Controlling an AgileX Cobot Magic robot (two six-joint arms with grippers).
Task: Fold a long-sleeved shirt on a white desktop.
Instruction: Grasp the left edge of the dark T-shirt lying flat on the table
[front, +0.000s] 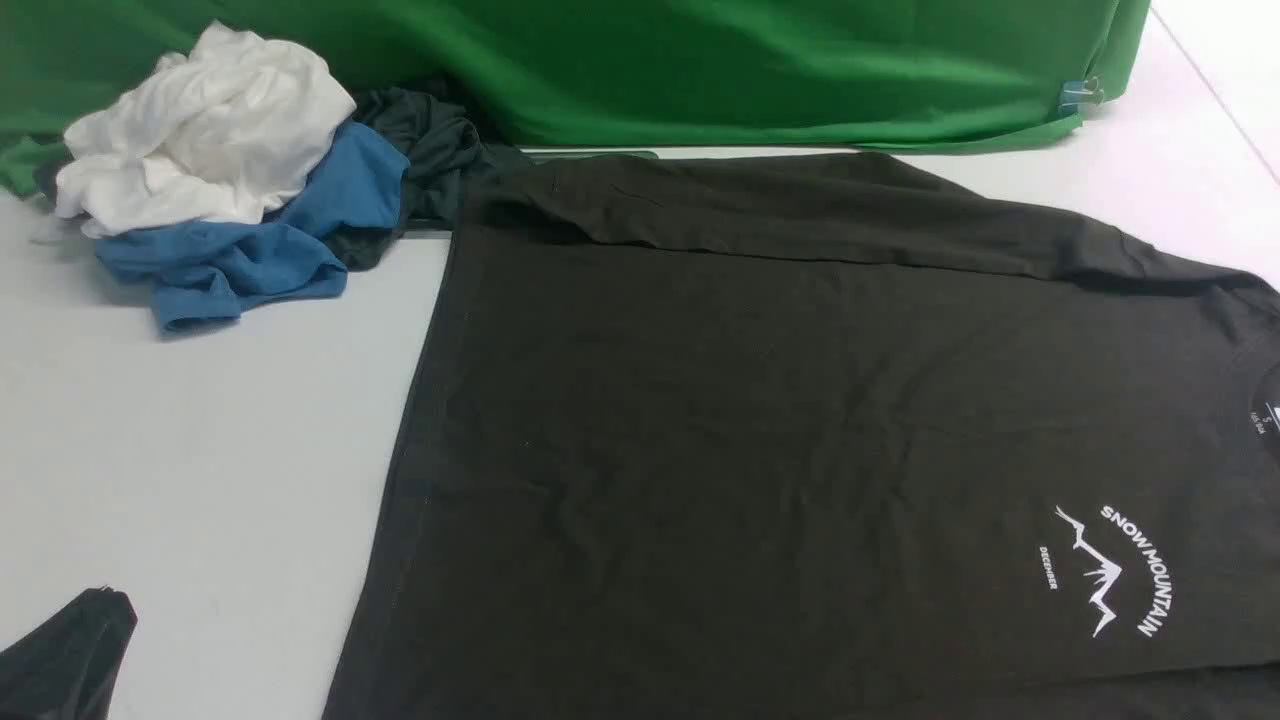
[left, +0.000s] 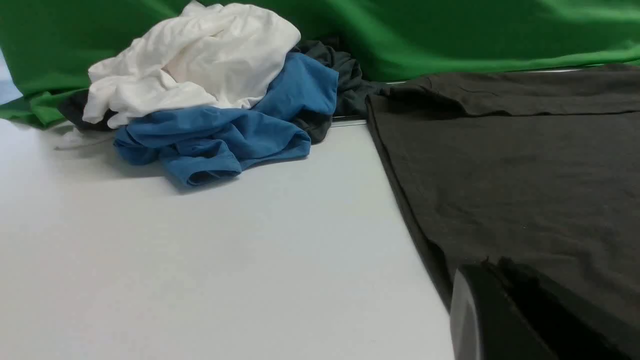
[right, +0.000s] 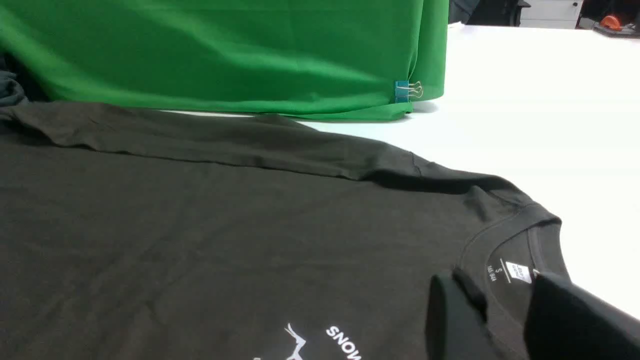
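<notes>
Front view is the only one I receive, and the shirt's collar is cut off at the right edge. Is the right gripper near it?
Observer: Yes. The right gripper is raised near the collar of the long-sleeved shirt, with its fingers apart.
Operator: Does the collar lie flat?
Observer: Yes, its whole rim lies flat on the white desktop, with the neck label facing up.
Operator: And the left gripper?
Observer: The left gripper is shut, well above the table by the shirt's hem. It holds no cloth.
</notes>
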